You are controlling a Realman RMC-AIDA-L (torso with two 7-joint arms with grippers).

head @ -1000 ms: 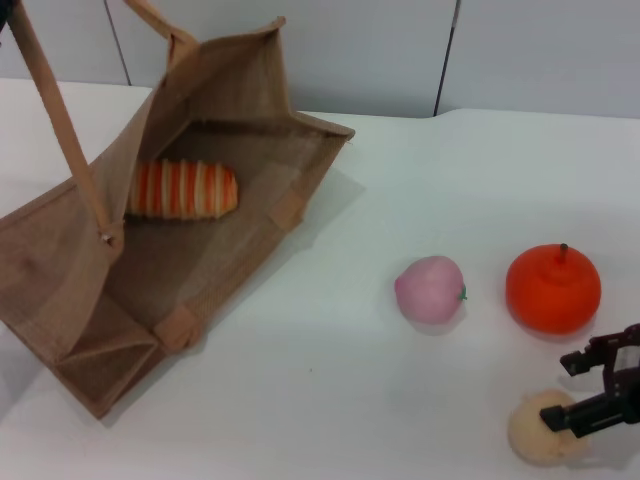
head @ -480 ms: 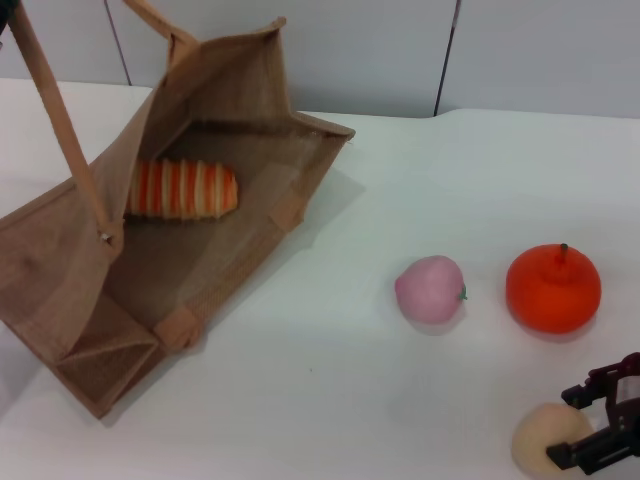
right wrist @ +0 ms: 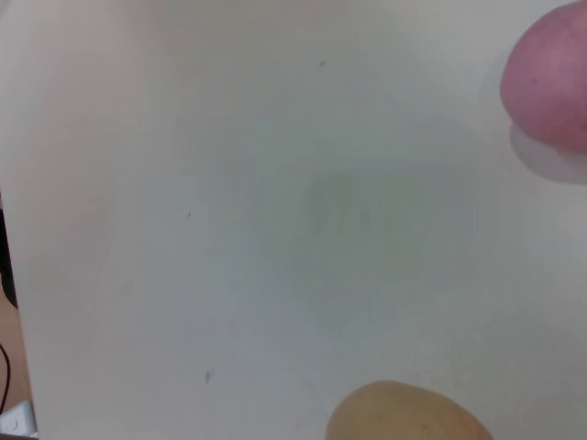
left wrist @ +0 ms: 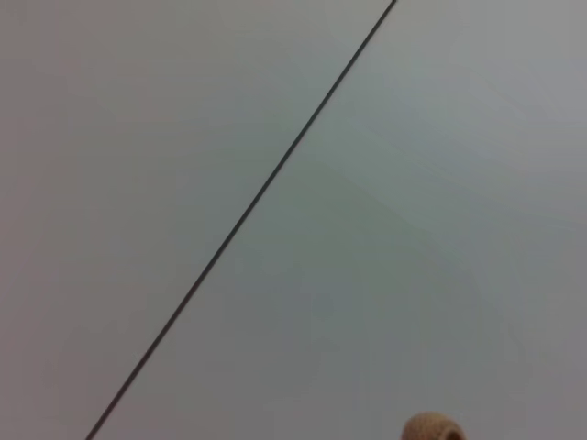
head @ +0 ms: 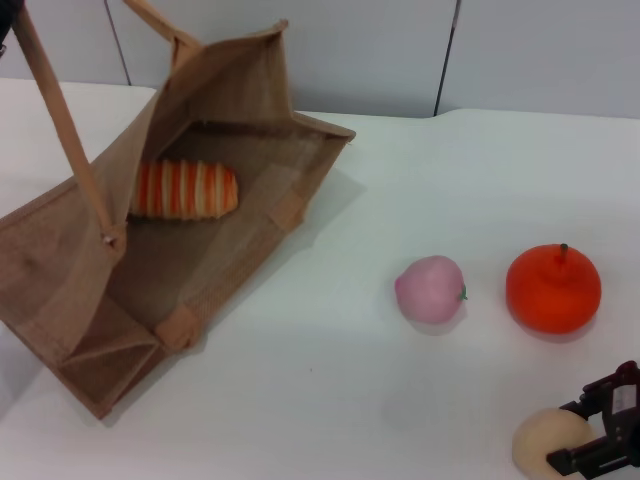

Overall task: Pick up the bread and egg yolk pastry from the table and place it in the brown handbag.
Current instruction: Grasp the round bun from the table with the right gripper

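With the bread (head: pixel 184 190) already inside the brown handbag (head: pixel 240 270), the right gripper (head: pixel 600 440) sits against the egg yolk pastry (head: pixel 545 442). Its fingers seem to bracket the ball, though whether they grip cannot be told. The next move calls for a firm hold and a carry to the handbag.

Open table (head: pixel 330 400) lies between pink ball (head: pixel 430 288) and brown handbag (head: pixel 200 230).

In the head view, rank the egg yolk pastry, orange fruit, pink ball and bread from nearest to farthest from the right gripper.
From the right gripper:
1. egg yolk pastry, right beside it.
2. orange fruit, just beyond.
3. pink ball, toward the centre.
4. bread, inside the brown handbag, far left.
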